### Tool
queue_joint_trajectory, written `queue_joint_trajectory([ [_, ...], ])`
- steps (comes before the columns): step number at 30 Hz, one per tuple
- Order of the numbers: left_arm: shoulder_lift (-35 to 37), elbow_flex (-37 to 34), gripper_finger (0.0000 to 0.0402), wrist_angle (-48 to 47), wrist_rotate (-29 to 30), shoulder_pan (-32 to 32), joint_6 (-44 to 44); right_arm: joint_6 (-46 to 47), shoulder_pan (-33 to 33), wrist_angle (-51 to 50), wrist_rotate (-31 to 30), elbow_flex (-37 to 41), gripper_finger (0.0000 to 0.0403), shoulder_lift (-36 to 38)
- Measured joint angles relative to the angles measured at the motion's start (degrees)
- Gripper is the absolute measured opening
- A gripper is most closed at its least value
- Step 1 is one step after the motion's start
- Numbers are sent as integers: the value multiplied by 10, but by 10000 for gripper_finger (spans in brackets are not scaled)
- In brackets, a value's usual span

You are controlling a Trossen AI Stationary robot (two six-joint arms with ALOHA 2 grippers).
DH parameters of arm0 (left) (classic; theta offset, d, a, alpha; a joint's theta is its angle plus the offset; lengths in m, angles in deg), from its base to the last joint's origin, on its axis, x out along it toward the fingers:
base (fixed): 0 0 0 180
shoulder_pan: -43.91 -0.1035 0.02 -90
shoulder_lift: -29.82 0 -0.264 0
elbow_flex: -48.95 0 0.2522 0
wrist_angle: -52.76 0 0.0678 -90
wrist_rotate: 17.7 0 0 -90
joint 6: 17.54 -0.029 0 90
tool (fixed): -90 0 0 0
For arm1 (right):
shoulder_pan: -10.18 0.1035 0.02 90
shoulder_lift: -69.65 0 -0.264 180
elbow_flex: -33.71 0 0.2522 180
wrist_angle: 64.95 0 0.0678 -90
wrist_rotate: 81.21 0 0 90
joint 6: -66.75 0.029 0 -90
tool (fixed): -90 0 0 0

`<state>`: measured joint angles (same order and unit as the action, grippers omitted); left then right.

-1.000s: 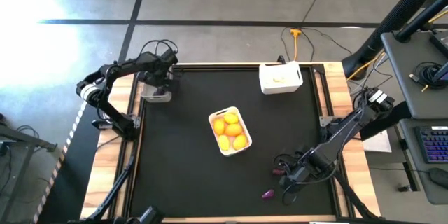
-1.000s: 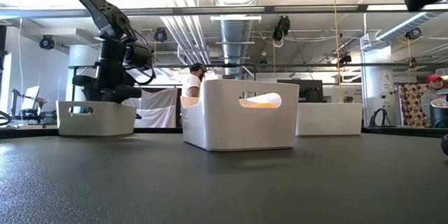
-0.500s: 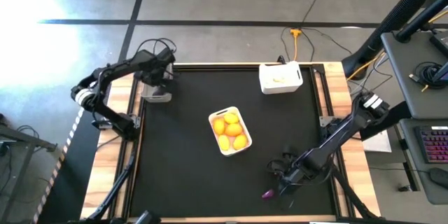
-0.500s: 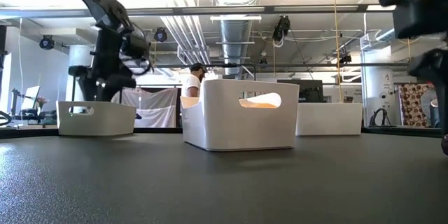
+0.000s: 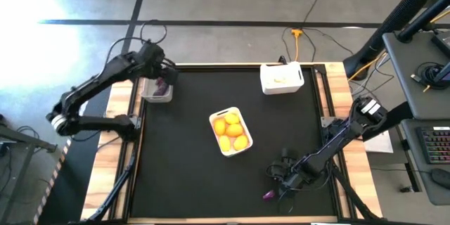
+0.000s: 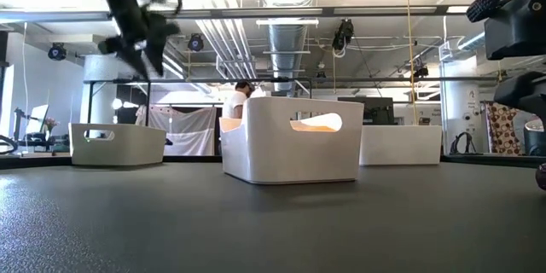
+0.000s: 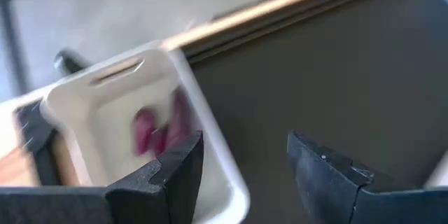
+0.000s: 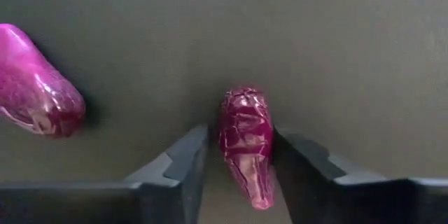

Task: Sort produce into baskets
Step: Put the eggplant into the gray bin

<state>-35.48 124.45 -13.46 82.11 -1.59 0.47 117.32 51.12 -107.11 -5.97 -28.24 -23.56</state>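
My right gripper is down on the black mat near the table's front right, shut on a dark purple vegetable. A second purple vegetable lies loose on the mat just nearer the front edge. My left gripper hangs open with nothing in it, above the grey basket at the far left, which holds purple vegetables. A white basket of yellow and orange fruit stands mid-table. Another white basket at the far right holds pale bulbs. My right gripper pinches the purple vegetable's two long sides between its two fingers. The fingers slant steeply down from above and lie along its length, one on each side. The vegetable lies on the mat, its narrow end toward the gripper.
The mat between the baskets is bare. Wooden rails and the arms' mounts border the table on the left and right. In the low view the middle basket stands in front, with the room and a person behind it.
My left gripper has risen from just over the grey basket and tipped, ending well above it. My right gripper has sunk toward the mat and shifted a little toward the table's left, coming down around the purple vegetable, with its wrist rolled.
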Motion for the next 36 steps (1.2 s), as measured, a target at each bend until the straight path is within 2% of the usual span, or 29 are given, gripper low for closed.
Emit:
queue_joint_trajectory([
  [8, 83, -2, 190, 70, -3, 102, 26, -34, -14, 2, -20, 1, 67, 2],
  [13, 98, -2, 190, 95, -2, 156, 30, -85, -41, -12, -26, 3, 52, 25],
  [18, 99, -2, 190, 105, 0, 189, 30, -139, -112, -128, -86, -7, 51, 82],
  [21, 95, -2, 190, 107, 1, 195, 22, -228, -183, -165, -145, -12, 50, 119],
  [23, 91, -2, 190, 107, 1, 196, 14, -304, -241, -136, -180, -17, 50, 142],
  [25, 87, -3, 190, 107, 1, 196, 3, -390, -309, -80, -186, -18, 50, 158],
  [27, 84, -3, 190, 107, 1, 196, -8, -471, -382, 8, -171, -18, 50, 164],
  [29, 81, -3, 190, 107, 6, 196, -14, -522, -454, 117, -131, -18, 50, 164],
  [32, 70, -5, 190, 93, 50, 195, -18, -537, -552, 283, -33, -22, 50, 140],
  [34, 58, -5, 190, 86, 74, 190, -33, -518, -597, 314, 3, -51, 50, 104],
  [36, 42, -5, 190, 85, 76, 181, -53, -503, -627, 291, 14, -102, 50, 58],
])
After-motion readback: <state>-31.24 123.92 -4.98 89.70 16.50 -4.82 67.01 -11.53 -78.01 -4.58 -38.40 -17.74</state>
